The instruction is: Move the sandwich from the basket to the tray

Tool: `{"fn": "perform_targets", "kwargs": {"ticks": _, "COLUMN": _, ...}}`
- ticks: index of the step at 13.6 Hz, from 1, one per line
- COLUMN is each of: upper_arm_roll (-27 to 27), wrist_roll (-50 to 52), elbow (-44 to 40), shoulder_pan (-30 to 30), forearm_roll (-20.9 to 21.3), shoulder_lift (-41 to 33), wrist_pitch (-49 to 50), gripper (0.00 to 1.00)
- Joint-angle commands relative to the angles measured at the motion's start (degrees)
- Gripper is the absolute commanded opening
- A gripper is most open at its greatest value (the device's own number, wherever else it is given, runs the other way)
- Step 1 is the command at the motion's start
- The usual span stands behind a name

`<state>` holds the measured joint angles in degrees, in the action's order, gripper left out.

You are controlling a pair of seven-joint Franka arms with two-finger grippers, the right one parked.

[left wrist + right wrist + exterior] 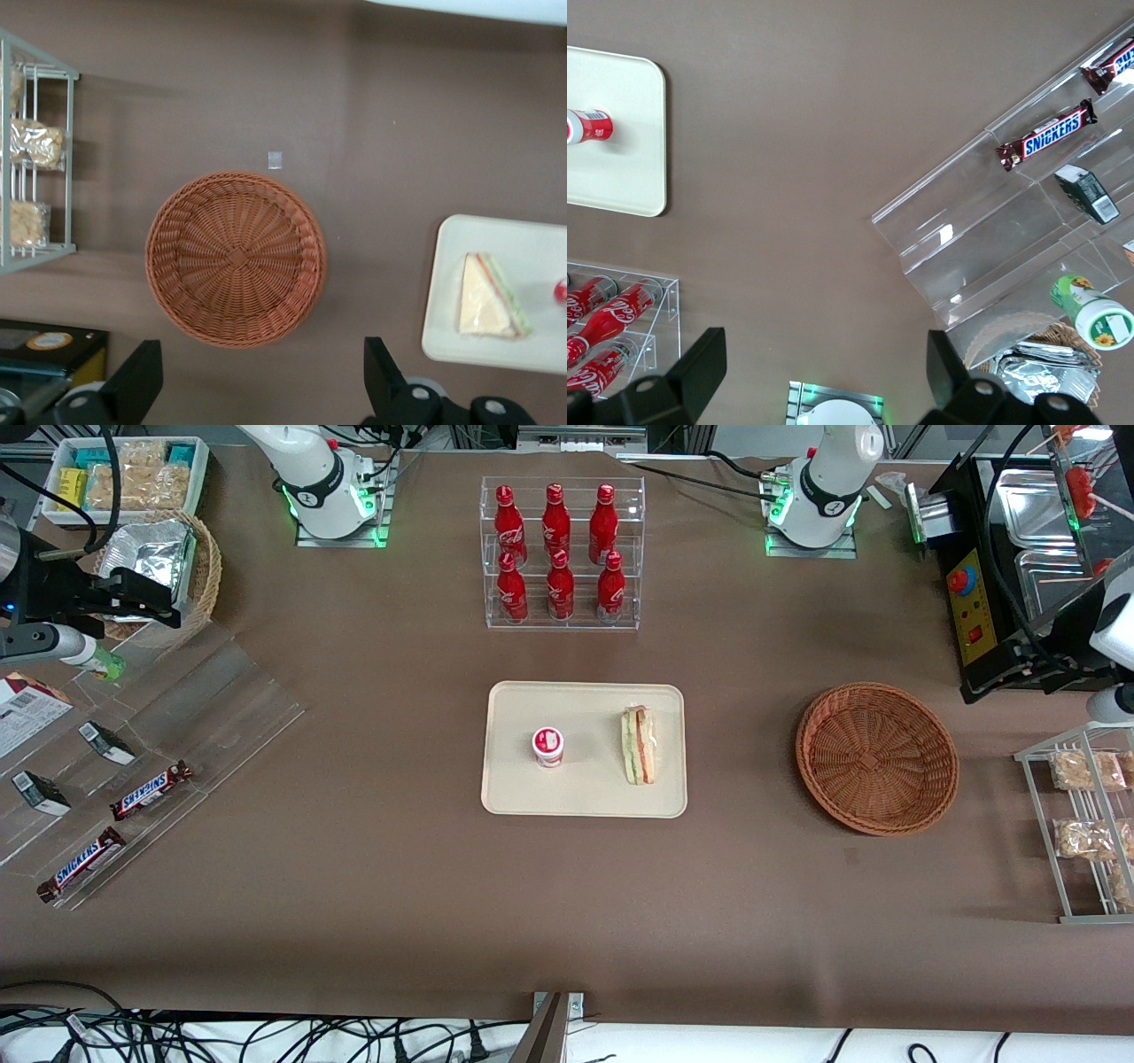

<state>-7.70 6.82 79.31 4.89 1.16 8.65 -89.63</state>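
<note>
Scanning the front view from the left edge: clear acrylic display at left centre carrying two Snickers bars, with a paler wicker basket holding a foil packet in the upper left and a white bin of snacks in the corner above it. Upper centre: clear bottle rack with six red bottles upright in two rows. Frame centre: cream tray flat on the brown table. On the tray a small red-and-white cup stands upright; the sandwich lies on the tray, nearer the edge that faces the reddish-brown basket, cup and sandwich apart, not touching. Basket sits right of centre, well apart from the tray, bare weave showing inside. Right edge: wire rack with bagged snacks; black box in the upper right.

Working arm comes in only at the right edge of the front view; gripper itself also seen there. Wrist view: gripper hangs high above the table, its two dark fingers spread wide, nothing between them. Basket lies directly under the camera, tray corner and sandwich to the side, wrapped wedge flat on the tray surface, layered edge toward the cup
</note>
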Motion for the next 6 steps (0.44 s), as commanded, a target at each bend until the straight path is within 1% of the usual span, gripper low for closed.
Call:
{"fn": "perform_targets", "kwargs": {"ticks": 1, "upper_arm_roll": 2.3, "wrist_roll": -9.2, "elbow": 4.0, "shoulder_pan": -1.0, "forearm_roll": -1.2, "shoulder_lift": -3.4, "wrist_pitch": 0.8, "gripper": 1.00}}
{"fn": "perform_targets", "kwargs": {"ticks": 6, "upper_arm_roll": 2.3, "wrist_roll": -9.9, "elbow": 4.1, "shoulder_pan": -1.3, "forearm_roll": -1.2, "shoulder_lift": -3.0, "wrist_pitch": 1.0, "gripper": 1.00}}
